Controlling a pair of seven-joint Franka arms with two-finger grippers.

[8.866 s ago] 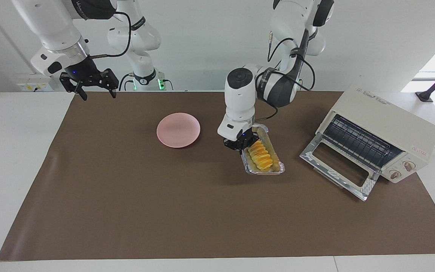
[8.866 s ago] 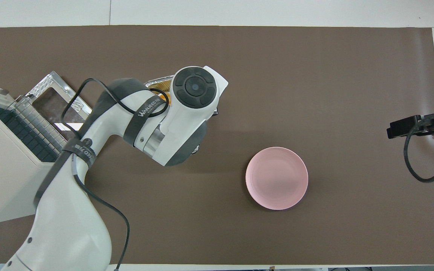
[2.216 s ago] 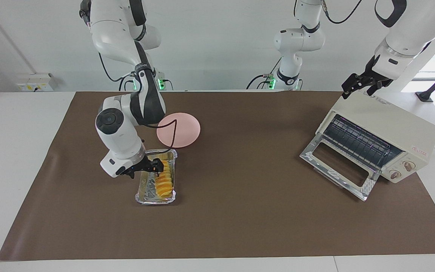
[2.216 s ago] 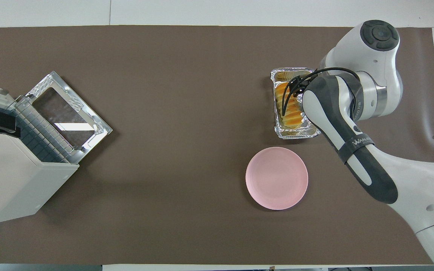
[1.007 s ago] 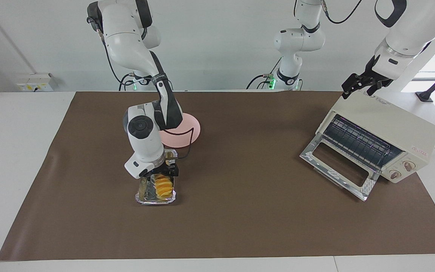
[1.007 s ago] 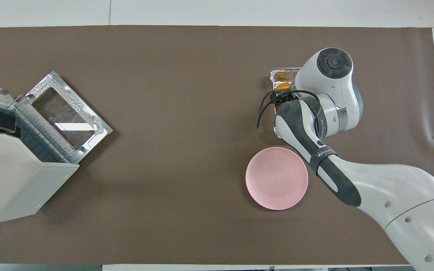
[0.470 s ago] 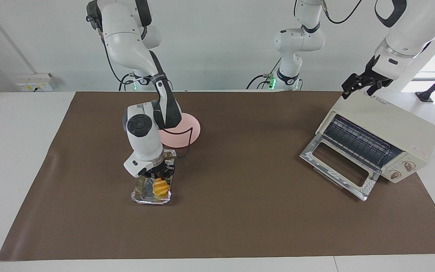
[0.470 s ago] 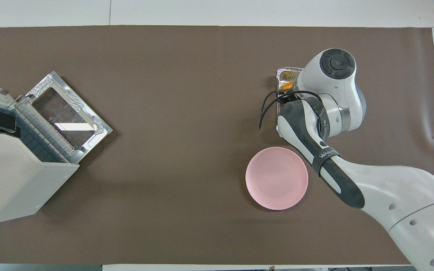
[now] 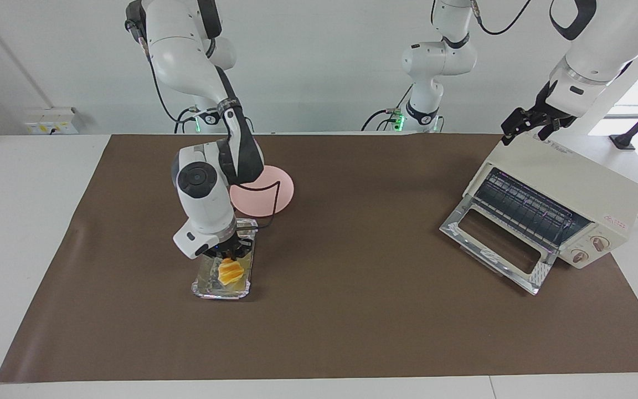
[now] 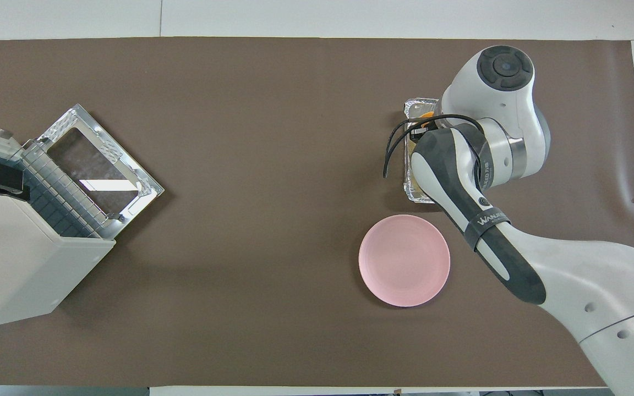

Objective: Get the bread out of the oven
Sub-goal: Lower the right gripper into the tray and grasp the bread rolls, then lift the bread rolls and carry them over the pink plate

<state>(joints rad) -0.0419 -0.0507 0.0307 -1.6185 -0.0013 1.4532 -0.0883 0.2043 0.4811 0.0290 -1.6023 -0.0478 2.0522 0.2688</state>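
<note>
The bread [image 9: 230, 271] is a golden ridged loaf in the crinkled foil tray [image 9: 208, 288], farther from the robots than the pink plate [image 9: 270, 195]. My right gripper [image 9: 226, 255] points down into the tray and is shut on the bread's upper end, so the loaf hangs tilted with its lower end showing. In the overhead view the right arm hides most of it; a bit of bread [image 10: 428, 116] shows. The cream oven [image 9: 568, 194] stands at the left arm's end with its door [image 9: 496, 244] dropped open and its rack bare. My left gripper [image 9: 528, 126] waits open over the oven's top.
The pink plate [image 10: 404, 260] lies beside the foil tray [image 10: 411, 190], nearer to the robots. The oven [image 10: 14, 264] and its open door [image 10: 99, 165] take up the left arm's end. A brown mat [image 9: 352, 321] covers the table.
The right gripper swung round over the tray, came down on the bread and tilted it up; the tray shifted a long way toward the right arm's end. The left arm rose, moved over the oven and opened its gripper.
</note>
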